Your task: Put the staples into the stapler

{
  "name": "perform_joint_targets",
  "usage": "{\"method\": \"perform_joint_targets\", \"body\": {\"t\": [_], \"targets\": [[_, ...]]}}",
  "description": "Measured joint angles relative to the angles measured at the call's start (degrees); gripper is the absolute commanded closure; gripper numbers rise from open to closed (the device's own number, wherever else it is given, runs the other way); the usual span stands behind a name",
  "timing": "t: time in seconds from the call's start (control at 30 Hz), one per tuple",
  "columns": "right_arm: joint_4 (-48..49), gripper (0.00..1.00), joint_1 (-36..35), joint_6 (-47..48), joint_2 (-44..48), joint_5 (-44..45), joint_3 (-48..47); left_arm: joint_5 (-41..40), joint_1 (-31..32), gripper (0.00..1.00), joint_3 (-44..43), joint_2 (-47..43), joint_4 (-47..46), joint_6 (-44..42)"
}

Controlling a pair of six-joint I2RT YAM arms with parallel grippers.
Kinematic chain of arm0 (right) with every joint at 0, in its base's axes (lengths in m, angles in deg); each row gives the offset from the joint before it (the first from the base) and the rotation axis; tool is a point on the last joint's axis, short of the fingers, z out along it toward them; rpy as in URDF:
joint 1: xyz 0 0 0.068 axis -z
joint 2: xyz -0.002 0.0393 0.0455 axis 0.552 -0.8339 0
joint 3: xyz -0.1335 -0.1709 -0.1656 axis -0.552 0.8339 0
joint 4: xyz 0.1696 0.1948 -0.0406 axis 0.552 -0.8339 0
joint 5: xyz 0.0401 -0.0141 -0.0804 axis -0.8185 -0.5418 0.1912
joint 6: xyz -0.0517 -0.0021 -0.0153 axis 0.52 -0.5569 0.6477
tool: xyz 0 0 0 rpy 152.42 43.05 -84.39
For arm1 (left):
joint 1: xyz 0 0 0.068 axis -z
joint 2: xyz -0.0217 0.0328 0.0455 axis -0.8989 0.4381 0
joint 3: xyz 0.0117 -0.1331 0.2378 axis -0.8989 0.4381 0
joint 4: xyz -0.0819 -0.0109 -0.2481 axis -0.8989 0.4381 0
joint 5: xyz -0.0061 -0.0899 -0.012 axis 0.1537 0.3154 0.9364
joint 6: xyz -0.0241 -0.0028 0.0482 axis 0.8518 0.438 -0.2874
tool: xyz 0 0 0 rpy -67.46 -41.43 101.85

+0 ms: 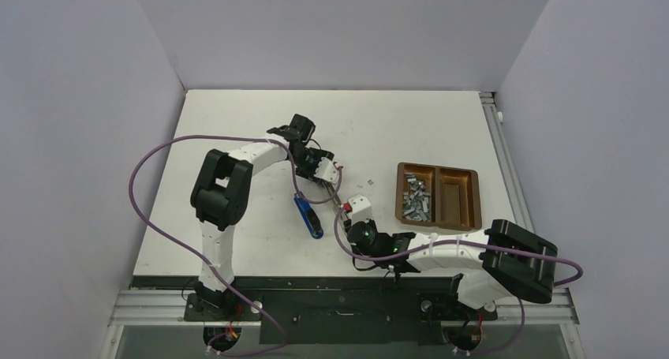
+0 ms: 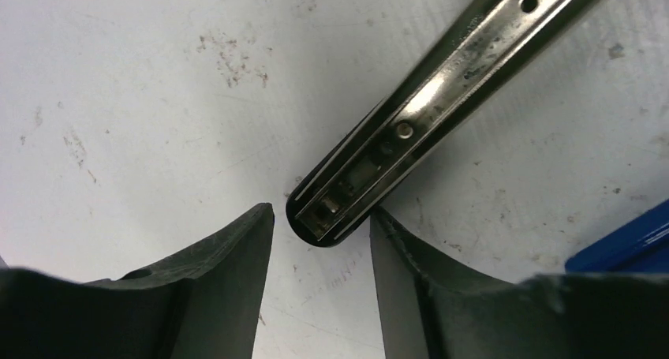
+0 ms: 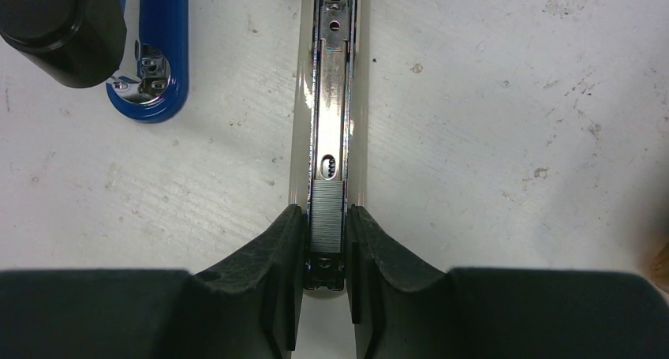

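my right end effector (image 3: 325, 241) is clamped on the stapler's metal channel (image 3: 331, 99); my left end effector (image 2: 321, 218) stands half open around its tip. the staples (image 1: 416, 200) lie piled in the brown tray (image 1: 460, 197) on the counter (image 1: 237, 122).

no legible text, no labels, no numbers

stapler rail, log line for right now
right gripper shut on stapler rail | left gripper open around its far tip | staple strip in stapler rail
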Motion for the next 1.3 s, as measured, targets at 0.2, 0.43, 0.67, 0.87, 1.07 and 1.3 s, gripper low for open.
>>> {"method": "perform_joint_targets", "body": {"t": [0.2, 0.43, 0.67, 0.87, 1.07, 1.3], "targets": [[0.72, 0.91, 0.0, 0.0, 0.02, 0.39, 0.37, -0.22, 0.04, 0.7, -0.07, 0.09, 2.14, -4.26], [1.66, 0.91, -0.13, 0.02, -0.31, 0.5, 0.66, -0.5, 0.13, 0.72, -0.63, -1.73, 5.16, -7.23], [4.26, 0.91, 0.02, -0.11, -2.32, 1.4, 0.66, 1.25, 1.6, 0.72, -0.15, -10.88, 7.06, -7.26], [8.87, 0.91, 0.52, -0.52, -5.11, 3.61, 0.42, 5.99, 5.33, 0.72, 1.38, -18.16, 7.15, -5.92], [12.98, 0.91, 1.57, -1.25, -9.64, 5.86, -1.97, 11.19, 8.37, 0.72, 3.67, -21.84, 7.76, -4.35], [15.15, 0.87, 1.86, -0.74, -10.97, 6.6, -2.36, 15.98, 10.21, 0.72, 6.95, -24.02, 10.86, -1.84]]}}
